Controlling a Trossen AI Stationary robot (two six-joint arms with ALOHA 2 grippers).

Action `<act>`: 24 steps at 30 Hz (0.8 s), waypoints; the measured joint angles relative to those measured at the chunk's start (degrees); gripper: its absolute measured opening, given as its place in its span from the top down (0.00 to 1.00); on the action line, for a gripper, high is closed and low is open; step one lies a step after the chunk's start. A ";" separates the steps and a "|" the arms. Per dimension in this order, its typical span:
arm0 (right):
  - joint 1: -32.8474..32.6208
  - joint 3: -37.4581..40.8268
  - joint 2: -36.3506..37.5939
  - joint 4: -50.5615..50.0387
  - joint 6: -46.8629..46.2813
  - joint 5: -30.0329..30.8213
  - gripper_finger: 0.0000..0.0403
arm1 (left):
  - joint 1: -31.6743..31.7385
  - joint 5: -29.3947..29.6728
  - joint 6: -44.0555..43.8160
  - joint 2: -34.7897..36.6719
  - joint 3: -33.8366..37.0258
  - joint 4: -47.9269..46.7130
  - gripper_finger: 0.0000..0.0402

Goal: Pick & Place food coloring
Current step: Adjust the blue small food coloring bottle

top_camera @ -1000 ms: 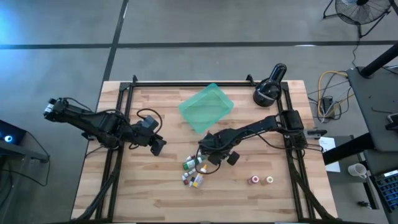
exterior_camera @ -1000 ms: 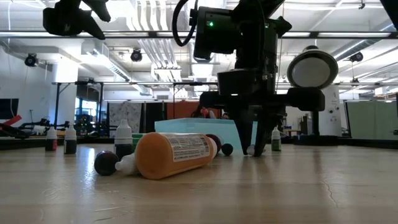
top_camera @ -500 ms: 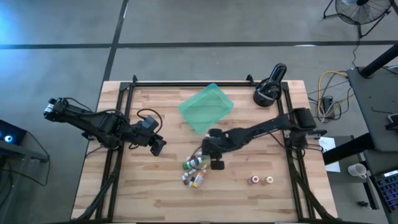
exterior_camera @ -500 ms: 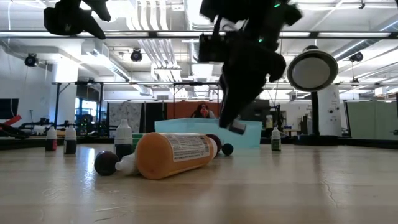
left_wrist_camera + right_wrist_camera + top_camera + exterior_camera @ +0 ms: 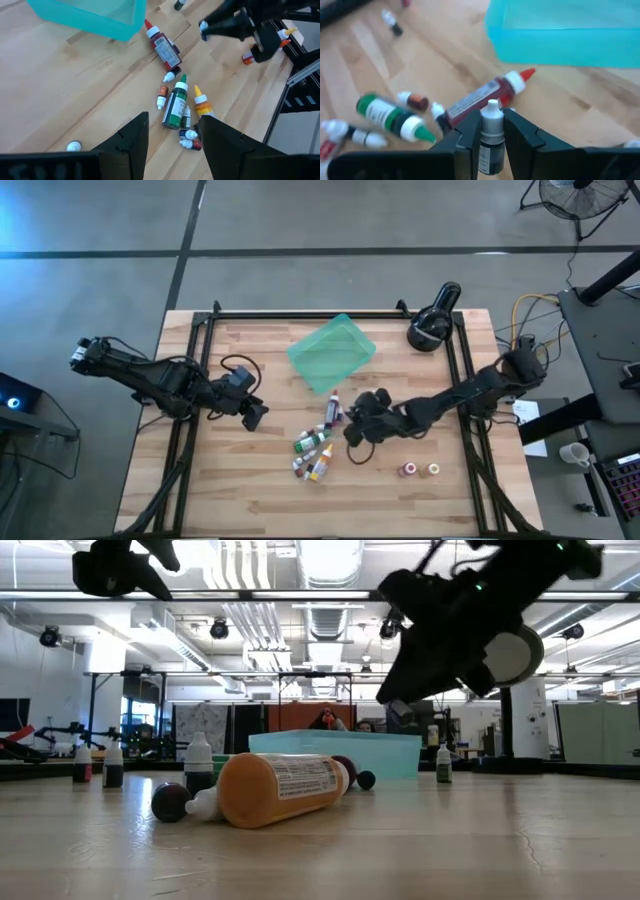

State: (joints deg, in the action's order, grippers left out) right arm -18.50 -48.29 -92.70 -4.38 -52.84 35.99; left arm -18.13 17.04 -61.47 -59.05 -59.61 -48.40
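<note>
White-capped dark dropper bottle (image 5: 490,134), pinched upright between right gripper (image 5: 488,131) fingers (image 5: 465,136); loose food coloring bottles (image 5: 390,116) beyond them; left gripper (image 5: 170,137) fingers spread, empty.

The table (image 5: 250,480) is pale wooden planking with visible grain and a smooth, faintly satin face, framed by matt black metal rails (image 5: 300,313). The tray (image 5: 332,352) is translucent teal plastic, smooth and slightly glossy. The food coloring bottles (image 5: 175,107) look like glossy plastic with paper labels and smooth caps. The small bottle (image 5: 490,136) pinched in the right gripper (image 5: 489,131) has a smooth white plastic cap. The gripper fingers (image 5: 131,142) are matt black plastic.
</note>
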 joint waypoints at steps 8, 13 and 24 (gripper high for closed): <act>-0.24 8.66 0.62 12.07 -0.78 0.19 0.84 | 0.00 0.00 0.26 0.00 0.00 0.31 0.63; 0.01 12.54 0.62 14.14 -1.99 -0.30 0.84 | 0.00 0.00 0.35 0.00 0.00 0.39 0.63; 0.34 16.77 0.62 19.61 -2.15 0.47 0.84 | 0.00 0.00 1.49 0.00 0.00 0.39 0.63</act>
State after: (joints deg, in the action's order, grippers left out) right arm -18.15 -31.52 -92.07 15.22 -55.00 36.46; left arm -18.13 17.04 -59.99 -59.05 -59.61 -48.01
